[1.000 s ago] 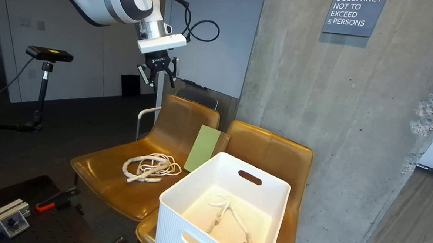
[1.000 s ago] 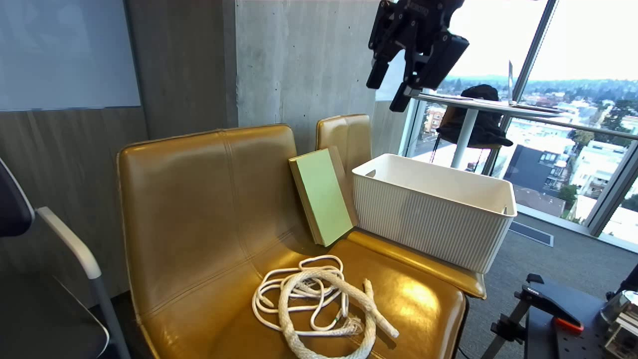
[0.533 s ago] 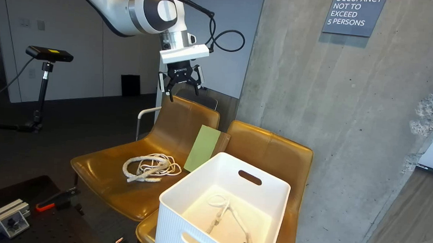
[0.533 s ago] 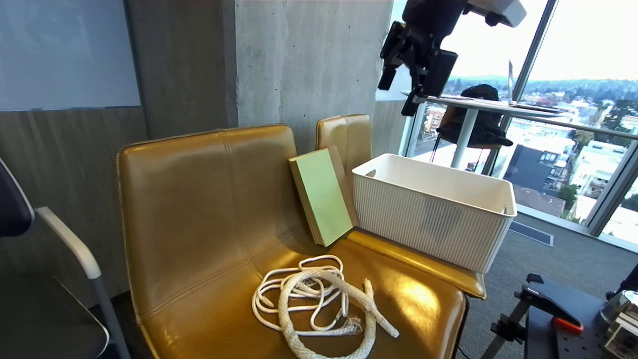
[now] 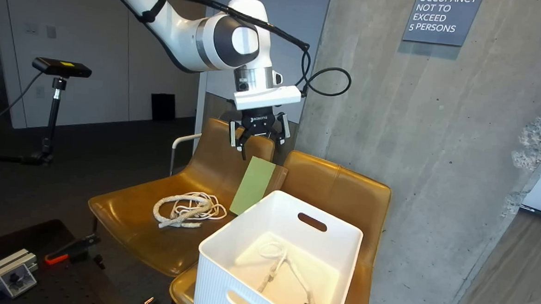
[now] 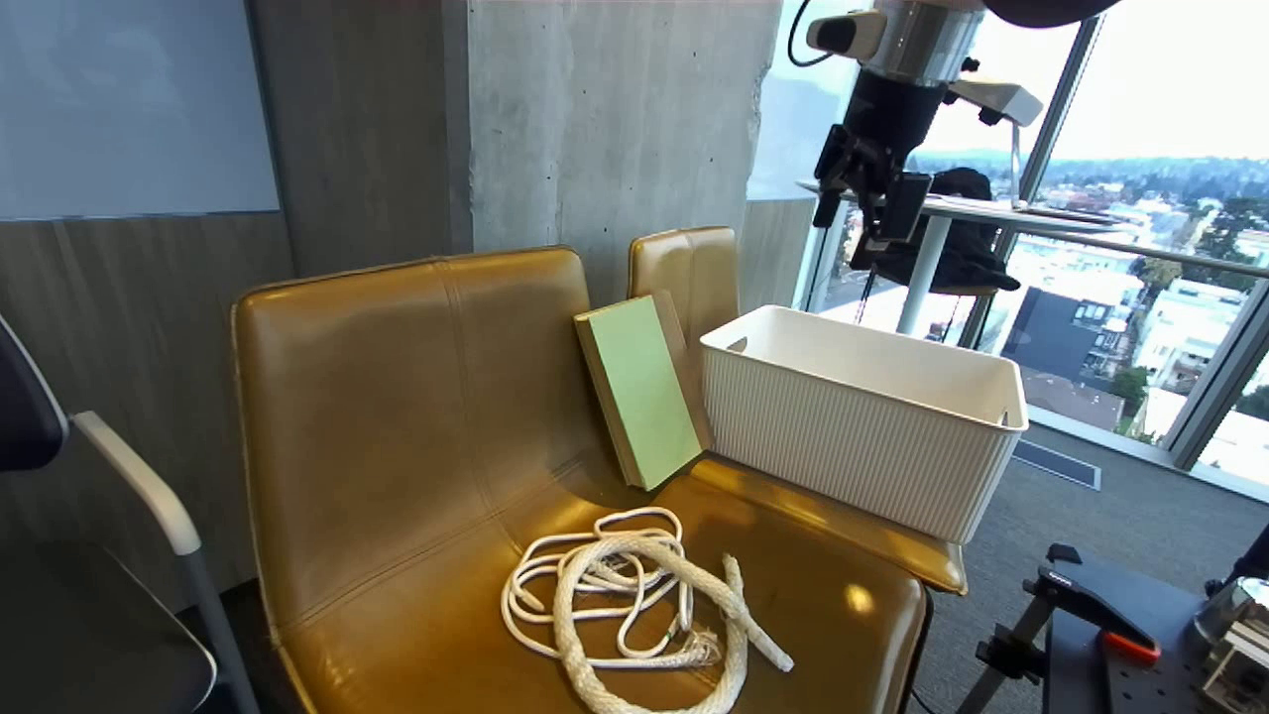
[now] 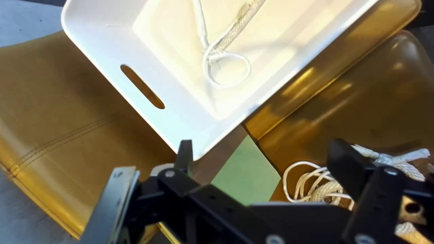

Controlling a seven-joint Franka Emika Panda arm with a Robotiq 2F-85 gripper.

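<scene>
The hand (image 7: 262,156) is spread wide above the chairs, with nothing between its fingers. In the wrist view the book (image 6: 641,392) and a corner of the bin (image 6: 863,436) show between them; which is nearer I cannot tell. The book stands tilted where one chair (image 6: 377,416) meets the next, with a brown slab (image 5: 277,177) just beside it, towards the bin. It looks stiff and fairly weighty, and its smooth cover could slide in a weak grip. The sound hold is across its thickness at the top edge, though the slab seems to leave little room for a finger on that side.

The bin looks like light plastic, with thin walls that may flex; its rim gives the best hold. On the seat, apart from the book, lies the rope (image 6: 634,544), tangled with thin cord (image 6: 646,512): soft, limp, hard to damage. It is best pinched near its thick free end, clear of the cord, which could snag. A second rope (image 7: 239,28) lies inside the bin.
</scene>
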